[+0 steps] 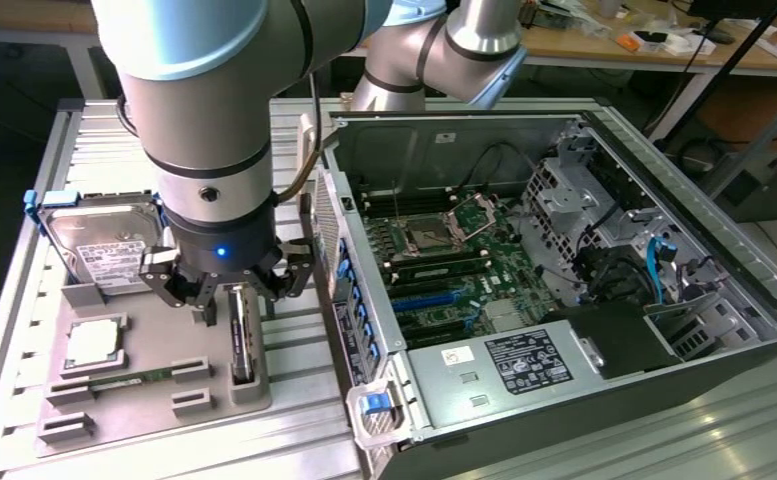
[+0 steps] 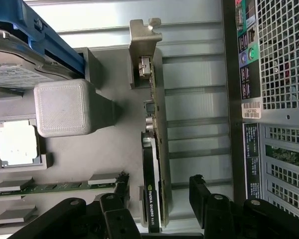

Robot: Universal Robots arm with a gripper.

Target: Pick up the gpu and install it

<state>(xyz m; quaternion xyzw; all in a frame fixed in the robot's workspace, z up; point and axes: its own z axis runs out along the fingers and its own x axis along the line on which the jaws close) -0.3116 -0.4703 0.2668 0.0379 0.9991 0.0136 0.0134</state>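
Edgewise the gpu (image 2: 151,164) lies parallel to the case (image 2: 284,59) — gripper (image 2: 159,188) spread astride its fan end.

Exterior view high, looking down over counter (image 1: 95,130) and open computer case (image 1: 708,250), wrist view close, facing straight down past fingers (image 2: 202,196), both sharing tray (image 1: 148,340) and gpu (image 1: 241,335).

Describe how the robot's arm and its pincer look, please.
The arm is a thick silver-grey tube with a pale blue joint cap and a black wrist section carrying a blue light. A cable runs beside it. The pincer is black, with jointed fingers and round pivots.
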